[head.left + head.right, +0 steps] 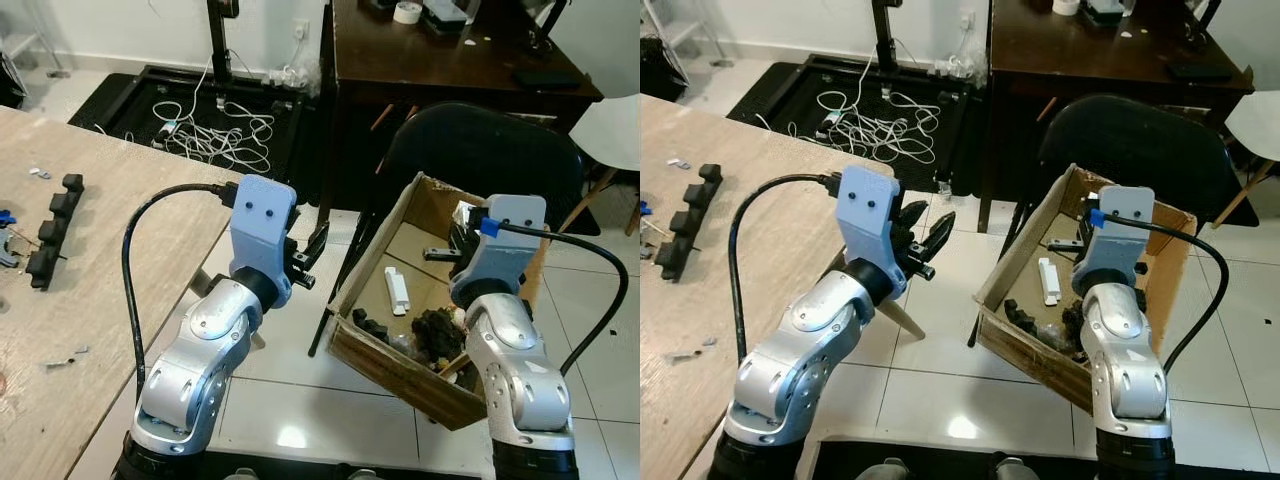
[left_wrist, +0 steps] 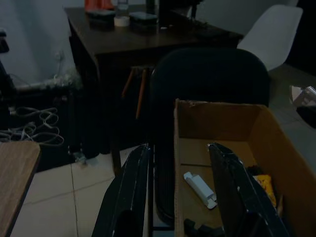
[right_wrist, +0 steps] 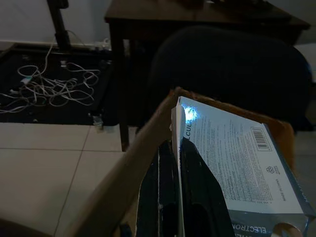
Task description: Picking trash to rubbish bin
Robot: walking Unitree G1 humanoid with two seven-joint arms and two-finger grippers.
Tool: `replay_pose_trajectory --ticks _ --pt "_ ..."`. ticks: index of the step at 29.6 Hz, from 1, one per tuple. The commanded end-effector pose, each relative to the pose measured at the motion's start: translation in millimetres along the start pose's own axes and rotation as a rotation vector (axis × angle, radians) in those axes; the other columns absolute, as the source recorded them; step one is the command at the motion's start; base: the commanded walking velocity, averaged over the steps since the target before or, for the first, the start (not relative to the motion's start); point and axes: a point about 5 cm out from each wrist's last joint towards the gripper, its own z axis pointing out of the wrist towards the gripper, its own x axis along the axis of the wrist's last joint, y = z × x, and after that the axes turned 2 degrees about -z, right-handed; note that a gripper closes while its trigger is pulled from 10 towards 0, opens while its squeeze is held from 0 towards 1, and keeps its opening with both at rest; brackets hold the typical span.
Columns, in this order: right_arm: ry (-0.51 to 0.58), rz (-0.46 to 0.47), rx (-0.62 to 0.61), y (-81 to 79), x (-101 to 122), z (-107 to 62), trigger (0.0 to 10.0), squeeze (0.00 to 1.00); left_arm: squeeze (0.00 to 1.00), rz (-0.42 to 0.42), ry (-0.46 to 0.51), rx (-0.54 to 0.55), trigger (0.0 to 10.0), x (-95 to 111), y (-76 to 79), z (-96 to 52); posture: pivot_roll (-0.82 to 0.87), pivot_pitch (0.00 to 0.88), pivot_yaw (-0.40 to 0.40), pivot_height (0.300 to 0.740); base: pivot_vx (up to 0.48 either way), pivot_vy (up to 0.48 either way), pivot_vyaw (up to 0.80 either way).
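The cardboard box (image 1: 372,258) serving as the rubbish bin sat on the tiled floor (image 1: 280,350) at about four o'clock in the head view, tilted, with its open top facing the robot. Inside lay a white oblong piece (image 1: 397,290), a dark clump of debris (image 1: 436,332) and some small black bits along the near wall. The right gripper (image 3: 178,197) was up over the box, at the three o'clock side, and its two black fingers (image 3: 197,187) were clamped tight on a flat printed carton (image 3: 237,158), white-grey with a barcode, held on edge above the box's rim. The left gripper (image 1: 923,240) hung in the air at the centre, just beside the box's left wall, its fingers (image 2: 129,197) spread apart with nothing between them.

A black office chair (image 1: 480,150) stood right behind the box at one o'clock, with a dark wooden desk (image 1: 440,65) beyond it at twelve. White cables (image 1: 220,130) lay tangled on a black mat (image 1: 120,95) at eleven o'clock. A pale wooden table (image 1: 90,260) ran along nine o'clock, carrying a black segmented part (image 1: 55,230).
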Motion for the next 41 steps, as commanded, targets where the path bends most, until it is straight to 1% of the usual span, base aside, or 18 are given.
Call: replay_pose_trajectory --ticks 1,5,6,9,12,15,19,22,26,28,31,32,33,36,37,38,39,41 --pt "-0.021 0.003 -0.034 8.5 -7.1 -0.4 10.0 0.00 0.00 0.031 -0.023 -0.005 10.0 -6.0 -0.5 0.6 0.06 0.211 -0.003 0.740 0.000 0.000 0.00" --pt "-0.055 -0.019 -0.050 20.3 -20.7 9.6 10.0 0.00 0.00 0.122 -0.063 -0.073 10.0 -19.8 -0.5 7.6 0.07 0.229 0.020 0.740 0.000 0.000 0.00" --pt "-0.055 -0.019 -0.050 20.3 -20.7 9.6 10.0 0.00 0.00 0.122 -0.063 -0.073 10.0 -19.8 -0.5 7.6 0.07 0.229 0.020 0.740 0.000 0.000 0.00" --pt "-0.099 -0.070 0.036 21.4 -33.1 22.1 10.0 0.00 0.00 0.158 -0.067 -0.138 10.0 -25.1 -3.3 17.5 0.07 0.238 0.040 0.740 0.000 0.000 0.00" --pt "-0.105 -0.072 0.057 22.3 -36.5 26.4 10.0 0.00 0.00 0.168 -0.059 -0.159 10.0 -25.7 -4.1 21.2 0.07 0.249 0.054 0.740 0.000 0.000 0.00" --pt "-0.118 -0.078 0.103 23.0 -45.9 38.9 10.0 0.00 0.00 0.197 -0.039 -0.228 10.0 -29.7 -1.9 27.4 0.07 0.276 0.080 0.740 0.000 0.000 0.00" --pt "-0.121 -0.080 0.131 22.7 -49.4 44.4 10.0 0.00 0.00 0.176 -0.031 -0.271 10.0 -29.8 2.7 28.9 0.07 0.291 0.081 0.740 0.000 0.000 0.00" --pt "-0.115 -0.064 0.147 25.7 -52.7 51.4 10.0 0.00 0.00 0.148 -0.012 -0.319 10.0 -26.9 10.2 30.8 0.08 0.311 0.083 0.740 0.000 0.000 0.00" --pt "-0.105 -0.058 0.159 28.9 -54.0 57.4 10.0 0.00 0.00 0.138 0.005 -0.351 10.0 -25.4 14.8 32.2 0.08 0.315 0.082 0.740 0.000 0.000 0.00" --pt "-0.092 -0.029 0.177 30.5 -51.8 63.9 10.0 0.00 0.00 0.135 0.014 -0.366 10.0 -25.4 15.9 33.1 0.08 0.325 0.084 0.740 0.000 0.000 0.00" --pt "-0.074 0.031 0.229 27.5 -45.8 71.1 10.0 0.00 0.00 0.133 0.023 -0.373 10.0 -25.5 15.0 33.6 0.08 0.327 0.082 0.740 0.000 0.000 0.00" --pt "-0.065 0.046 0.242 26.1 -43.7 72.3 10.0 1.00 0.00 0.134 0.024 -0.374 10.0 -25.4 14.6 33.5 0.08 0.327 0.082 0.740 0.000 0.000 0.00" --pt "-0.057 0.050 0.252 24.3 -41.9 73.4 10.0 1.00 0.00 0.134 0.025 -0.374 10.0 -25.2 14.0 33.5 0.08 0.321 0.078 0.740 0.000 0.000 0.00" --pt "-0.022 -0.043 0.241 21.4 -34.6 76.6 10.0 1.00 0.00 0.135 0.032 -0.371 10.0 -23.2 12.8 33.0 0.08 0.314 0.074 0.740 0.000 0.000 0.00" --pt "-0.007 -0.056 0.234 20.9 -31.7 78.0 10.0 0.85 0.00 0.133 0.036 -0.367 10.0 -22.0 12.1 33.0 0.08 0.314 0.074 0.740 0.000 0.000 0.00" --pt "0.001 -0.059 0.230 20.3 -30.3 79.1 10.0 0.85 0.00 0.132 0.038 -0.364 10.0 -21.6 11.3 33.2 0.08 0.306 0.070 0.740 0.000 0.000 0.00" --pt "0.023 -0.042 0.227 19.5 -25.1 80.2 10.0 0.00 0.00 0.122 0.041 -0.355 10.0 -20.1 9.9 33.3 0.08 0.297 0.066 0.740 0.000 0.000 0.00" --pt "0.041 -0.028 0.227 19.3 -21.8 81.6 10.0 0.00 0.00 0.115 0.045 -0.351 10.0 -19.3 8.8 33.5 0.08 0.297 0.066 0.740 0.000 0.000 0.00"
